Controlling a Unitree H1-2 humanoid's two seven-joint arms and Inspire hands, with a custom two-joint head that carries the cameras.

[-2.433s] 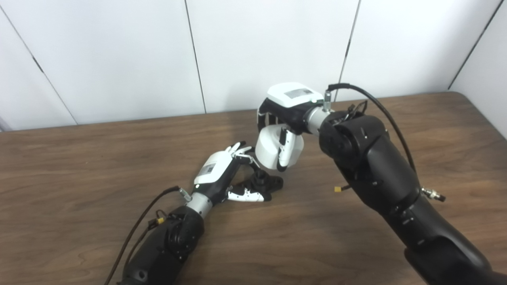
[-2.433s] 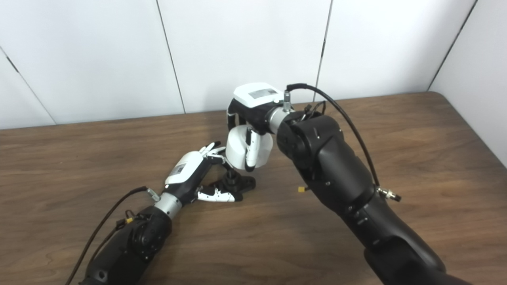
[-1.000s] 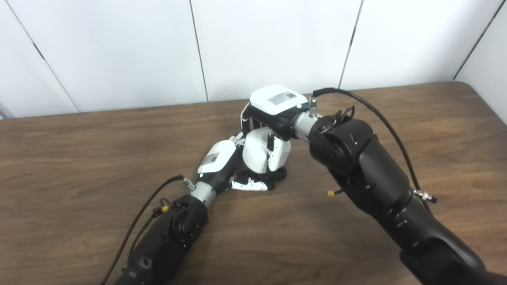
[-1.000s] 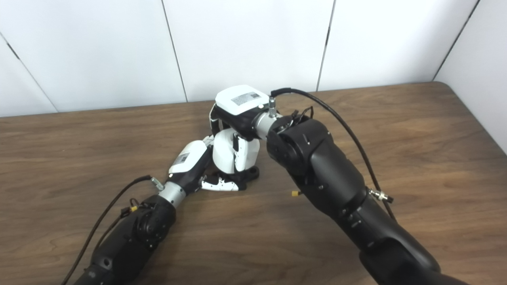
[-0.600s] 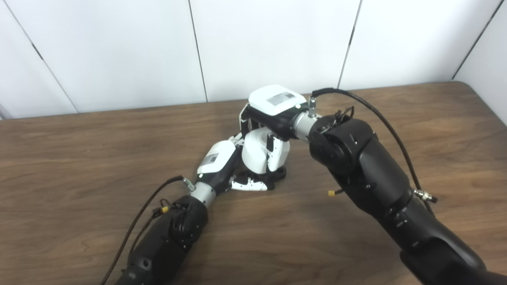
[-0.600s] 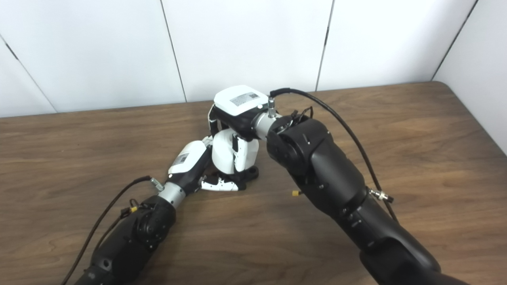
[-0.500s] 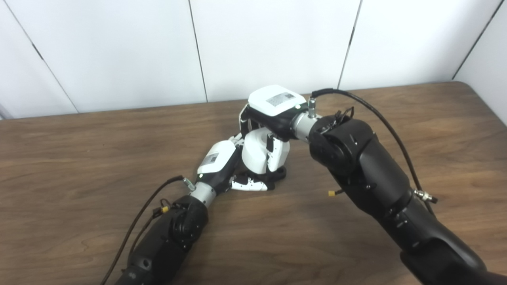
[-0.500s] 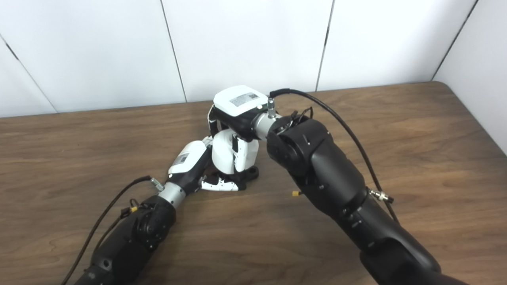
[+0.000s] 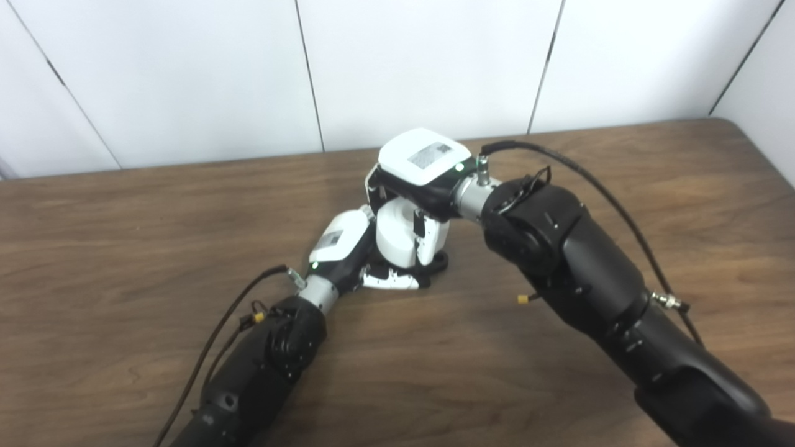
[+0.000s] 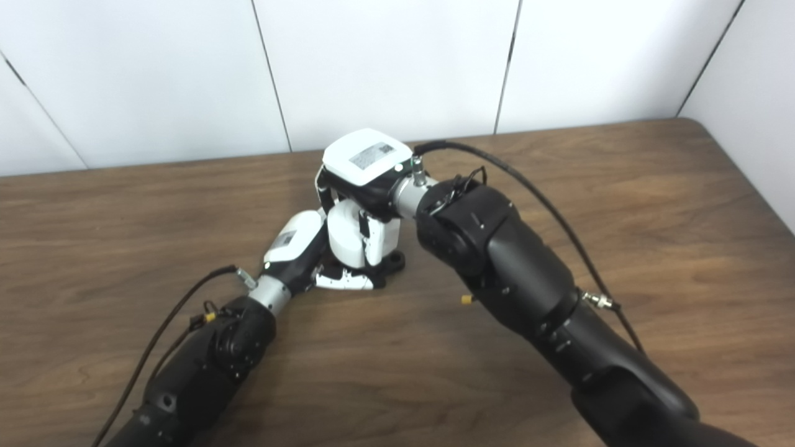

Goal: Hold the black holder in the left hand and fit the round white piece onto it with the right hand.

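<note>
The round white piece [image 9: 397,241] is standing upright, its long axis pointing straight up off the black holder [image 9: 435,264], which is lying flat on the wooden table [image 9: 124,236]. The piece is sitting right on the holder, touching it. The right hand [image 9: 422,171] is wrapping the piece from above, fingers clasping its sides. The left hand [image 9: 340,243] is pressing in just left of the holder, thumb lying along its near edge, gripping it.

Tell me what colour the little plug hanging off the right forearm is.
Yellow-orange plug; the left eye view shows it best.
</note>
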